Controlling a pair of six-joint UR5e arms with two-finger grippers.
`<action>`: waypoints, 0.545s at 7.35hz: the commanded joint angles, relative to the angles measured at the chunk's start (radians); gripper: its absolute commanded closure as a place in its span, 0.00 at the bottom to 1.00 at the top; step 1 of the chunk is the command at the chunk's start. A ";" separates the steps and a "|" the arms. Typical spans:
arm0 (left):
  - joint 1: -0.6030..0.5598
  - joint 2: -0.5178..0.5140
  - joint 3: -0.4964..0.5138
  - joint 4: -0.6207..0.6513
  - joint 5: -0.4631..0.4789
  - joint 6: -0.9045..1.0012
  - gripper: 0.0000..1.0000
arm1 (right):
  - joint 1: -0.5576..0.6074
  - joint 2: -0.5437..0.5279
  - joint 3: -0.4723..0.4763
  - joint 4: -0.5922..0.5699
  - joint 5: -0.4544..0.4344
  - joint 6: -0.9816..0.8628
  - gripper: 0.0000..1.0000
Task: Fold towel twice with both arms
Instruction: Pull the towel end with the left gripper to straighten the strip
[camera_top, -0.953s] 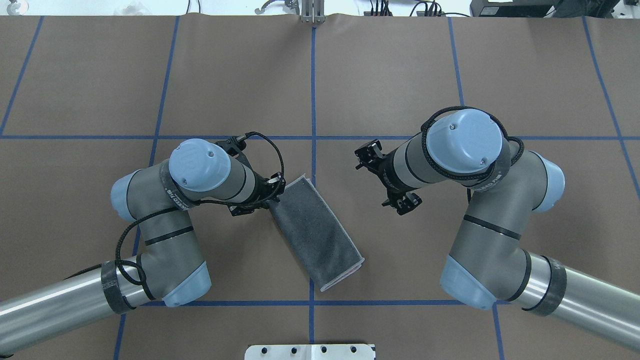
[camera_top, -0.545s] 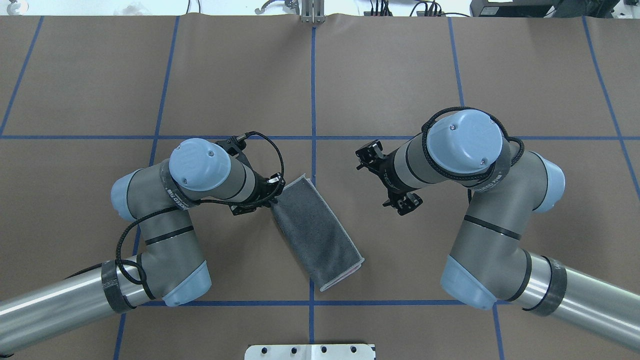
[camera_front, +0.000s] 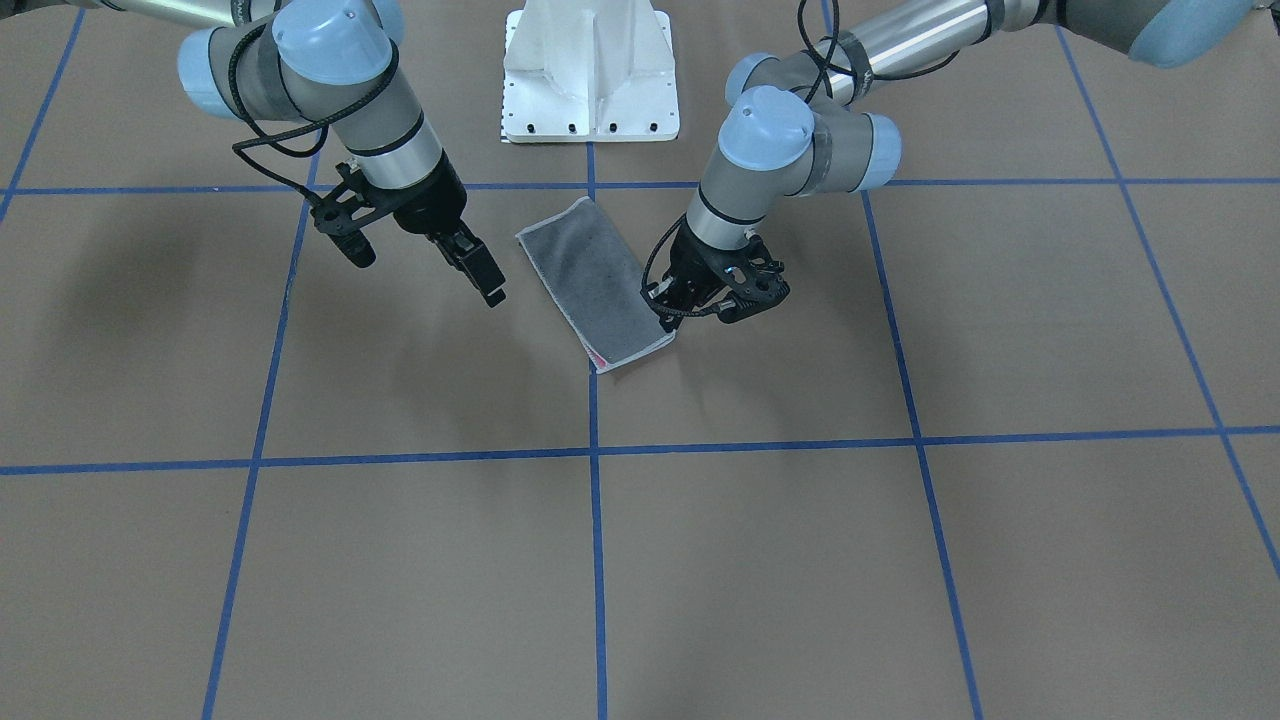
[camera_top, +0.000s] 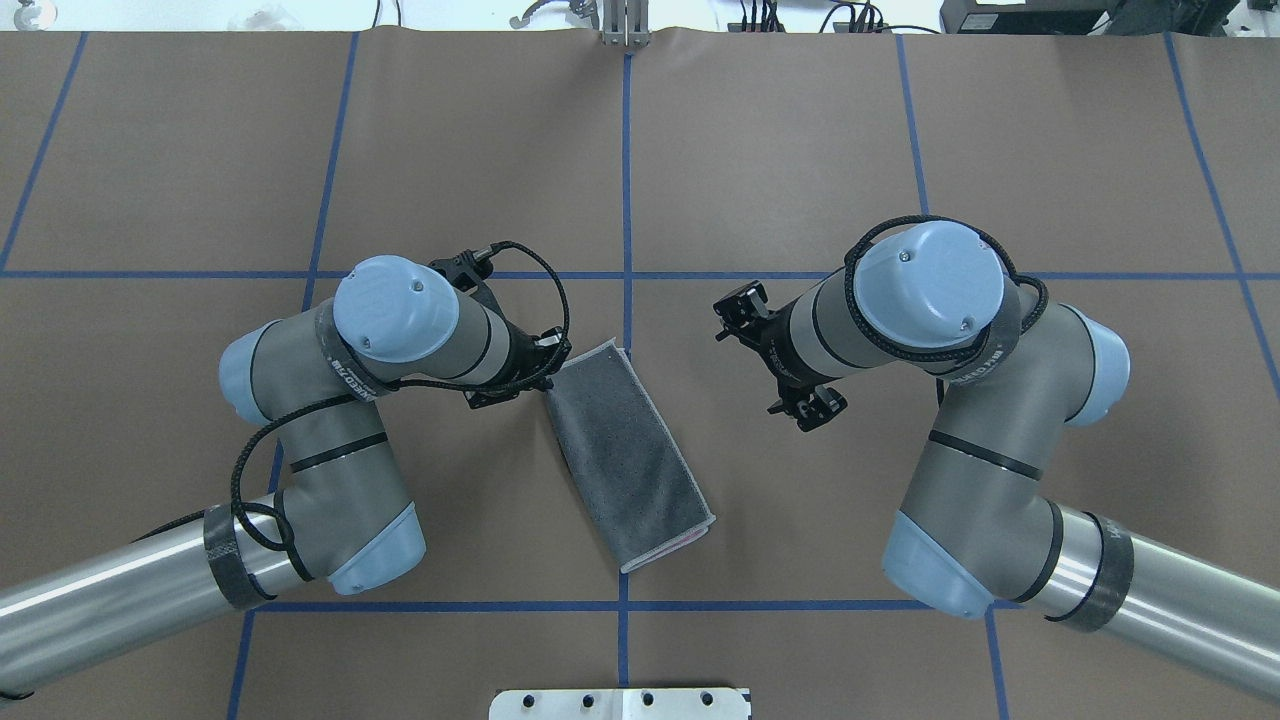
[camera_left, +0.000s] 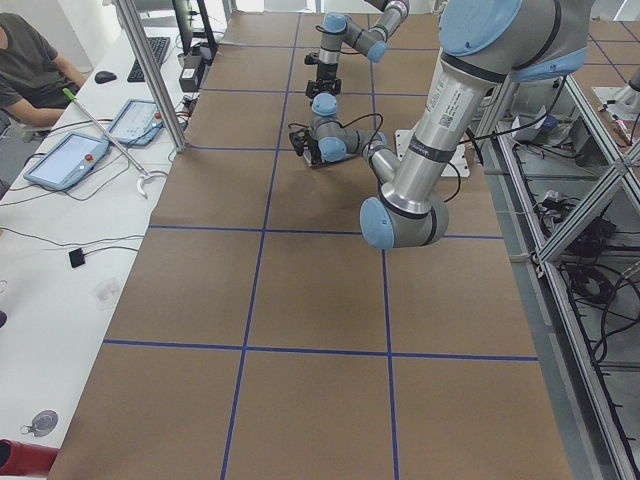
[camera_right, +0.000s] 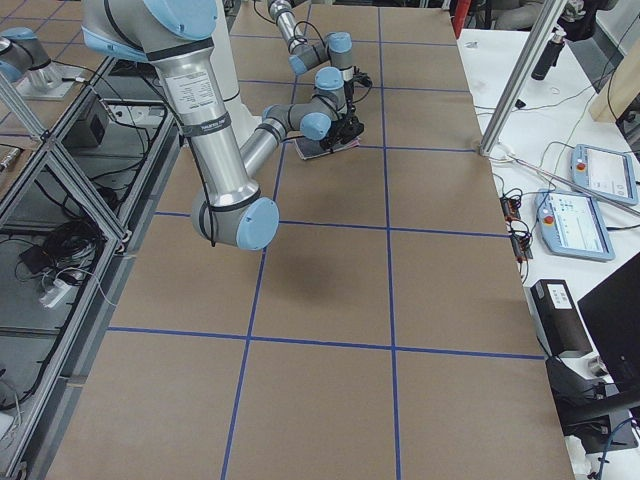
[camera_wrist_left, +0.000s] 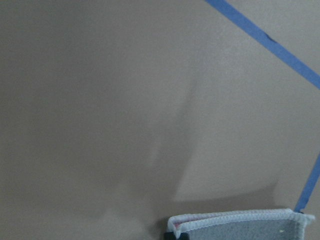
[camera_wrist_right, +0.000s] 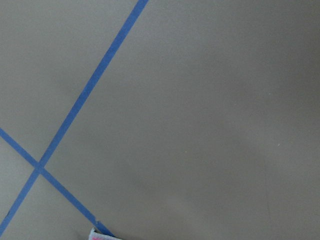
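Exterior front-facing view: the towel (camera_front: 594, 286), folded once into a dark grey strip with a pale hem and a sliver of pink at its near end, lies flat and skewed on the brown-papered bench (camera_front: 900, 560), straddling a blue tape line (camera_front: 596, 520). The left end effector (camera_front: 668, 312) sits low at the strip's long edge near its far-from-robot corner, touching the cloth; whether its fingers pinch the hem cannot be told here. The right end effector (camera_front: 483, 276) hangs above the bench, well apart from the towel, its fingers wide open. A white pedestal (camera_front: 590, 70) stands behind.

Overhead exterior view: the towel (camera_top: 628, 455) lies between the two arms. The left end effector (camera_top: 540, 378) is hidden under its wrist at the strip's upper left corner. The right end effector (camera_top: 775, 365) shows beside its wrist, its fingers open.

Exterior left and right views: both wrists are small and far; finger state cannot be told.

Left wrist-mounted view: a hemmed towel corner (camera_wrist_left: 240, 225) shows at the bottom edge, with a dark fingertip (camera_wrist_left: 172, 235) just under its lifted layer.

Right wrist-mounted view: bare bench paper, crossed tape lines, and a tiny towel corner (camera_wrist_right: 97, 234) at the bottom edge.
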 joint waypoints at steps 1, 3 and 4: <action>-0.031 -0.074 0.065 -0.003 0.019 0.020 1.00 | 0.001 -0.001 0.000 0.000 0.000 0.000 0.00; -0.059 -0.151 0.163 -0.021 0.020 0.037 1.00 | 0.003 -0.003 -0.002 0.000 0.000 0.000 0.00; -0.068 -0.198 0.231 -0.052 0.019 0.037 1.00 | 0.003 -0.006 -0.002 0.000 0.000 0.000 0.00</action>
